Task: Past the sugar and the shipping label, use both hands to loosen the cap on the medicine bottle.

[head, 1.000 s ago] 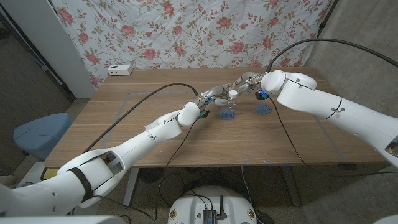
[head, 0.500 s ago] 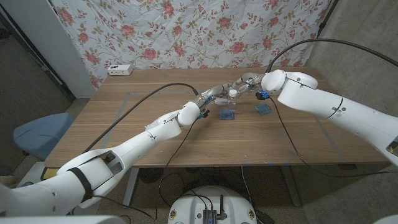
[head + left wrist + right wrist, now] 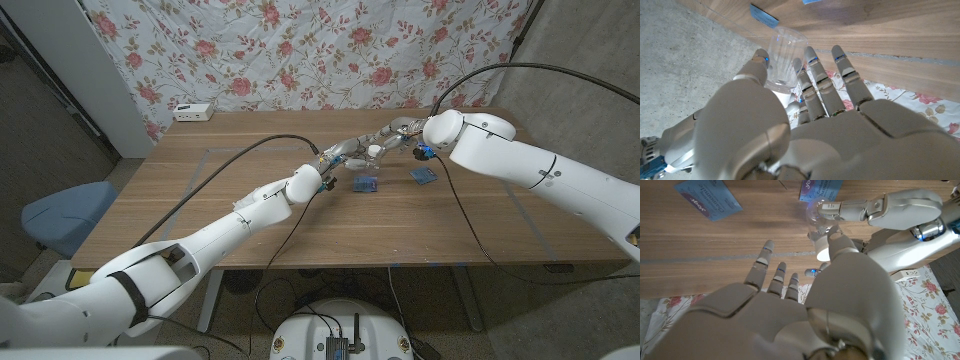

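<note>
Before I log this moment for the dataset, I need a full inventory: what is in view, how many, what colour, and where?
Medicine bottle: one, clear with a white cap, held above the table's far middle between both hands.
Blue packets: two, flat on the table, one below the bottle, one to its right.
White box: one, far left table edge.
Table: one, brown wood.
Floral cloth: one, white with pink roses, behind the table.
Blue chair seat: one, left of the table.
Left hand: grey, fingers around the bottle body.
Right hand: grey, at the cap.
</note>
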Robot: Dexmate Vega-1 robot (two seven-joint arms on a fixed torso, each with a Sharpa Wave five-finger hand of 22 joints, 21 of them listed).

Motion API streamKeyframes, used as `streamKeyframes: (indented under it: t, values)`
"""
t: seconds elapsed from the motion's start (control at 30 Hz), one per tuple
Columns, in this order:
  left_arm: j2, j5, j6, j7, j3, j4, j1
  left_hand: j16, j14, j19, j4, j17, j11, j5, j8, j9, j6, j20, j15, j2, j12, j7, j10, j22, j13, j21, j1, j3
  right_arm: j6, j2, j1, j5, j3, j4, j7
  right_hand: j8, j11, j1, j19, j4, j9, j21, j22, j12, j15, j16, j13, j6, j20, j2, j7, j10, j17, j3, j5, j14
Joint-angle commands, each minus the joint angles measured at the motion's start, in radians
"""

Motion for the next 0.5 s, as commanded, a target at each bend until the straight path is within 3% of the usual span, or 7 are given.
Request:
streamKeyframes:
  t: [0.03,0.07,0.1,0.2,0.33,0.43,0.5]
  values:
    - [0.002,0.003,-0.003,0.004,-0.003,0.003,-0.003,0.005,-0.002,-0.004,-0.001,0.001,-0.013,0.008,0.004,0.002,0.003,-0.002,-0.038,0.009,0.005,-0.001,0.023,0.002,0.005,0.001,0.009,0.007,0.027,-0.008,0.022,0.005,-0.009,0.014,0.028,0.005,0.024,-0.033,0.000,0.007,0.003,-0.001,0.002,0.003,0.013,-0.006,0.003,-0.010,0.004,-0.012,0.028,-0.005,-0.001,-0.018,0.000,-0.003]
    - [0.002,0.004,-0.003,0.005,-0.003,0.004,-0.003,0.005,-0.002,-0.004,-0.001,0.001,-0.013,0.008,0.004,0.002,0.003,-0.001,-0.038,0.008,0.004,-0.001,0.023,0.002,0.005,0.001,0.009,0.007,0.030,-0.008,0.026,0.001,-0.013,0.016,0.032,0.005,0.027,-0.040,0.000,0.009,0.003,-0.001,0.002,0.003,0.018,-0.007,0.003,-0.014,0.004,-0.015,0.036,-0.006,-0.001,-0.022,0.000,-0.006]
    - [0.002,0.004,-0.004,0.006,-0.003,0.005,-0.004,0.005,-0.002,-0.004,-0.001,0.001,-0.012,0.008,0.004,0.002,0.003,-0.001,-0.039,0.009,0.004,-0.002,0.022,0.002,0.005,0.001,0.009,0.007,0.033,-0.007,0.028,-0.003,-0.016,0.018,0.034,0.005,0.030,-0.055,-0.001,0.013,0.003,-0.001,0.002,0.004,0.020,-0.008,0.003,-0.024,0.004,-0.020,0.063,-0.007,-0.002,-0.031,0.002,-0.008]
    - [0.003,0.005,-0.007,0.008,-0.004,0.007,-0.006,0.006,-0.001,-0.005,-0.001,0.001,-0.013,0.008,0.004,0.002,0.002,-0.001,-0.040,0.009,0.004,-0.001,0.022,0.002,0.005,0.001,0.009,0.007,0.048,-0.009,0.041,-0.026,-0.032,0.022,0.044,0.006,0.041,-0.070,-0.002,0.015,0.004,-0.001,0.002,0.005,0.024,-0.011,0.003,-0.033,0.004,-0.028,0.091,-0.008,-0.003,-0.040,0.005,-0.013]
    - [0.002,0.006,-0.013,0.009,-0.004,0.012,-0.008,0.005,-0.002,-0.006,-0.002,0.001,-0.014,0.008,0.004,0.002,0.002,-0.002,-0.038,0.010,0.004,-0.002,0.022,0.002,0.005,0.001,0.010,0.007,0.060,-0.012,0.073,-0.078,-0.075,0.027,0.077,0.006,0.062,-0.126,-0.001,0.034,0.007,0.000,0.002,0.006,0.040,-0.015,0.004,-0.062,0.004,-0.035,0.149,-0.015,-0.003,-0.064,0.012,-0.023]
    - [0.001,0.007,-0.015,0.008,-0.004,0.016,-0.012,0.006,-0.001,-0.006,-0.001,0.001,-0.016,0.008,0.004,0.002,0.003,-0.002,-0.038,0.010,0.004,-0.002,0.020,0.002,0.005,0.001,0.009,0.007,0.075,-0.016,0.084,-0.129,-0.101,0.026,0.088,0.009,0.067,-0.159,-0.005,0.047,0.008,-0.002,0.002,0.006,0.050,-0.016,0.005,-0.068,0.004,-0.037,0.164,-0.019,-0.002,-0.077,0.014,-0.027]
    - [0.000,0.006,-0.020,0.007,-0.003,0.023,-0.015,0.006,-0.001,-0.006,-0.001,0.001,-0.016,0.008,0.004,0.002,0.003,-0.003,-0.038,0.009,0.004,-0.002,0.021,0.002,0.005,0.001,0.009,0.007,0.091,-0.018,0.082,-0.148,-0.103,0.027,0.094,0.016,0.073,-0.209,-0.006,0.068,0.011,-0.001,0.002,0.011,0.051,-0.014,0.007,-0.066,-0.002,-0.038,0.165,-0.015,0.000,-0.094,0.013,-0.027]
